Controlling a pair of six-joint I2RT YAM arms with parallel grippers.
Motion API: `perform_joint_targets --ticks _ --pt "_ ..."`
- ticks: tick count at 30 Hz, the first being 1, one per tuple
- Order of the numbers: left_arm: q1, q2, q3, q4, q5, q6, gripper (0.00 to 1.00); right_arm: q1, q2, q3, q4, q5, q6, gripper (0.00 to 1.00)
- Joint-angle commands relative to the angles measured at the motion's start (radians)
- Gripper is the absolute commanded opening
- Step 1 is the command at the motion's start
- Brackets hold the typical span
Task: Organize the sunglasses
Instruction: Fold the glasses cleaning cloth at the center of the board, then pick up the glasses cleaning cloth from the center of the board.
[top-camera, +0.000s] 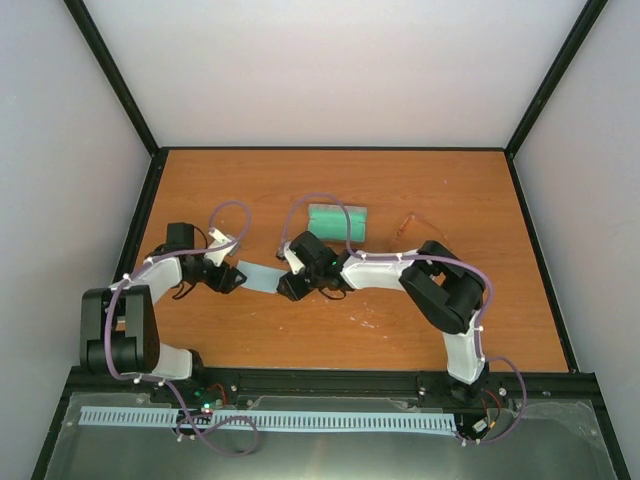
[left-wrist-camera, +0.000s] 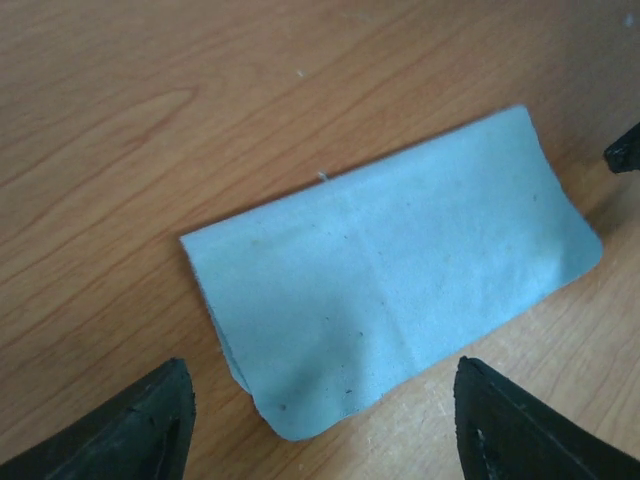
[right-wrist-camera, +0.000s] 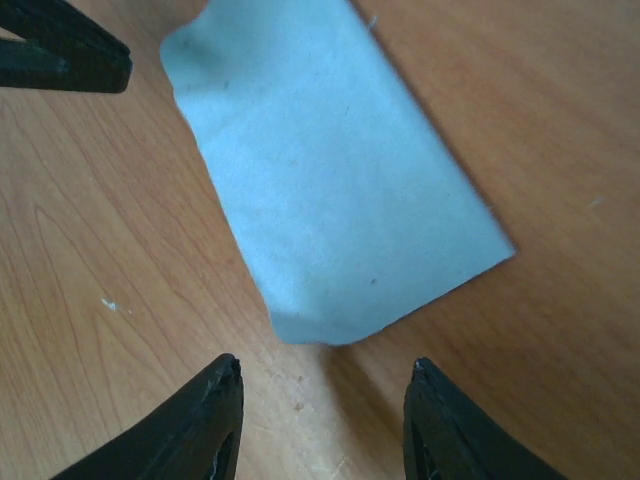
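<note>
In the top view the sunglasses (top-camera: 416, 226) lie on the table (top-camera: 250, 190) at 3 o'clock from the green box (top-camera: 337, 221), just beside it. They are thin, reddish-brown and faint, and their long axis cannot be made out. They sit well apart from the right gripper (top-camera: 289, 288), at its 2 o'clock. Both that and the left gripper (top-camera: 233, 279) are open, holding nothing, at opposite ends of the blue cloth (top-camera: 262, 276).

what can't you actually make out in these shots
Sunglasses: top view, too small and faint to tell folded or open; outside both wrist views.
Cloth: right wrist view, far end cut off by the top edge.
Box: top view, purple cable crosses it; contents unclear.
</note>
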Motion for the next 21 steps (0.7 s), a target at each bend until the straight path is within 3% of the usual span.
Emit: perform_joint_targets --ticks 1,9,21 --pt "0.026 -0.049 0.032 0.022 0.015 0.002 0.75 0.000 -0.078 0.011 0.012 0.138 0.040 0.46" --pt "0.085 0.011 0.124 0.010 0.066 -0.009 0.78 -0.019 0.057 0.245 -0.210 0.211 0.074 0.46" --pt "0.108 0.082 0.188 0.001 0.082 -0.004 0.77 -0.010 0.151 0.347 -0.352 0.236 0.110 0.47"
